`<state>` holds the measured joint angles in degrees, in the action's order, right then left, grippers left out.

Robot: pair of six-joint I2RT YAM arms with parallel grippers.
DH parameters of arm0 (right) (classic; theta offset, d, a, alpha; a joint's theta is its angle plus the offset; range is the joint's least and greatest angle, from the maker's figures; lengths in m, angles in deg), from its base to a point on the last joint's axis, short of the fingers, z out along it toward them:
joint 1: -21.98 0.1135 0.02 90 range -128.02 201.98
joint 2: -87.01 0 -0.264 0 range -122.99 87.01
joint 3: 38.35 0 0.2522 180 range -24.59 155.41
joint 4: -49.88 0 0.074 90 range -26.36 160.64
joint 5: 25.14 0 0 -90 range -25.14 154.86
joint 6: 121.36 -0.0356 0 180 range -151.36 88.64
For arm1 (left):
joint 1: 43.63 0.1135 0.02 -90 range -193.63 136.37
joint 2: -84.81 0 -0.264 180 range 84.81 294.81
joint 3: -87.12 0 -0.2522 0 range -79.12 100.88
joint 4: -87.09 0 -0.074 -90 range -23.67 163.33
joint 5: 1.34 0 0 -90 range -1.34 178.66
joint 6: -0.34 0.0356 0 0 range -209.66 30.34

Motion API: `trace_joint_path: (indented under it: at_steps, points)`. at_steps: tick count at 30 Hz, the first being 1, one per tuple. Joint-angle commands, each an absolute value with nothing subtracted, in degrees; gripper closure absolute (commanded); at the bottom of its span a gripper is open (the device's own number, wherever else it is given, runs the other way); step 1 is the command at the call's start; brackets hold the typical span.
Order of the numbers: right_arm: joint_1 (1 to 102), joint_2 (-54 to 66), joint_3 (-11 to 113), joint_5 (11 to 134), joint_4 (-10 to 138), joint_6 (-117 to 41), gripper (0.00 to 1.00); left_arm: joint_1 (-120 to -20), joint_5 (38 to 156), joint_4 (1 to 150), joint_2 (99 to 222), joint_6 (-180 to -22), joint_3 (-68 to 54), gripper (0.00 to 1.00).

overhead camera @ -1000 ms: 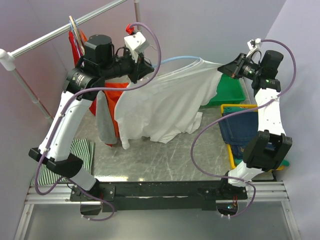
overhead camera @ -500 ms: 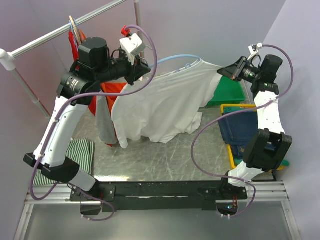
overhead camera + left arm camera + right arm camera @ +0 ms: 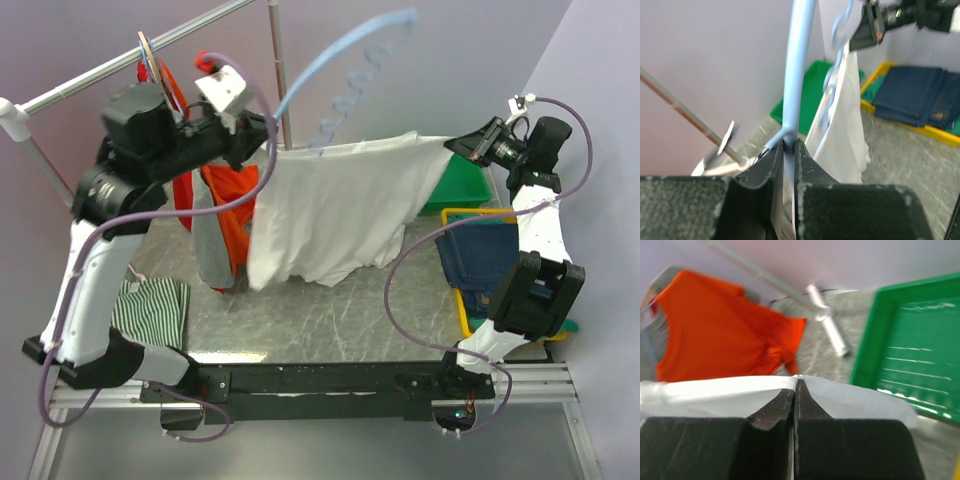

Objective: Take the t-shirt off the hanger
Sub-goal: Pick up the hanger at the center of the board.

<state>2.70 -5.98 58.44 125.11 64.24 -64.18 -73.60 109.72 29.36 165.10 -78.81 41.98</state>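
The white t-shirt hangs stretched between my two grippers above the table. My left gripper is shut on the light blue hanger, which arcs up and to the right, blurred, above the shirt's top edge. In the left wrist view the hanger bar rises from between my shut fingers, with the shirt beyond. My right gripper is shut on the shirt's right end; the right wrist view shows the white fabric pinched at the fingertips.
Orange and grey garments hang from the rack rail at the left, beside a vertical pole. A striped cloth lies at the front left. A green bin and a yellow tray with jeans sit at the right.
My left arm has risen and pulled back to the left, and the hanger has swung up out of the shirt's neck. The shirt's top edge is now stretched flatter. My right gripper has held its grip.
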Motion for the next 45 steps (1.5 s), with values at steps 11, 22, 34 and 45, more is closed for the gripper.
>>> trace_joint_path:
  at_steps: [11,22,34,45]
  points:
    - [17.38,-10.46,64.53,101.52,78.92,-44.38,1.00,-72.19,107.47,39.30,161.98,-79.47,41.57,0.99]
    - [26.64,-12.04,63.22,91.77,82.80,-42.35,0.99,-72.19,110.89,37.73,166.63,-81.05,40.07,0.99]
    - [22.69,-15.47,70.50,71.28,89.92,-52.01,0.46,-74.65,112.57,36.32,171.46,-82.98,34.18,0.54]
    - [17.24,-9.68,63.06,66.53,97.92,-54.56,0.45,-77.46,111.52,42.03,173.05,-86.06,26.79,0.14]
